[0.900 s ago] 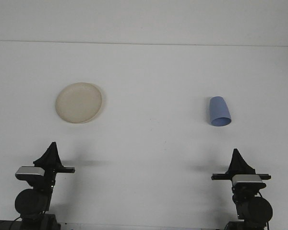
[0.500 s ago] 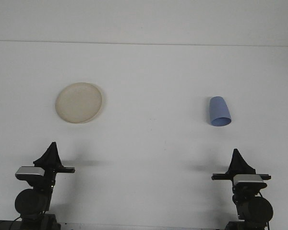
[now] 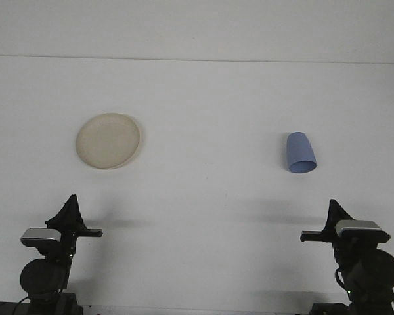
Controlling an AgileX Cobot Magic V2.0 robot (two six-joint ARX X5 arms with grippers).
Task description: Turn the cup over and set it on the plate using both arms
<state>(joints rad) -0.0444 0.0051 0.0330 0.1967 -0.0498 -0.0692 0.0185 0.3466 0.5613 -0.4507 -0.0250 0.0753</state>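
Both grippers low at the near table edge, cup and plate untouched

The right gripper has shifted right and slightly toward the near edge since a moment ago, while the left gripper sits where it was; both pairs of fingers are pressed together. The blue cup lies on its side on the white table, well ahead of the right arm. The beige plate lies far left, holding nothing

Looks like a robot test lab. Plain white bench against a bare white wall, with two black robot arms mounted at the near edge.
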